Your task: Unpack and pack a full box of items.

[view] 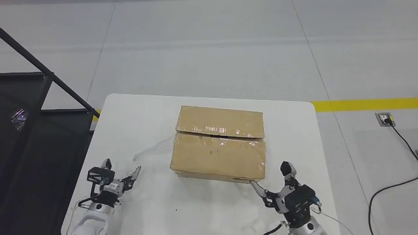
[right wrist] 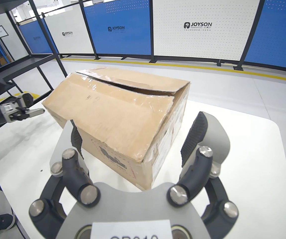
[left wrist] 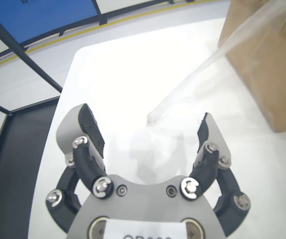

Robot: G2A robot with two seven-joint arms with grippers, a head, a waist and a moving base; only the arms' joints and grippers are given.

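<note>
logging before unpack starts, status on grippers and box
Left gripper and right gripper open, empty. Brown cardboard box flaps down, seam parted. Loose clear tape strip trails off it.

— What carried the things?
— A white rectangular table with rounded corners.
— And what lay on it?
— A brown cardboard box sat near its middle, top flaps down but slightly parted. A clear strip of tape slanted from the box's side down toward the tabletop.
</note>
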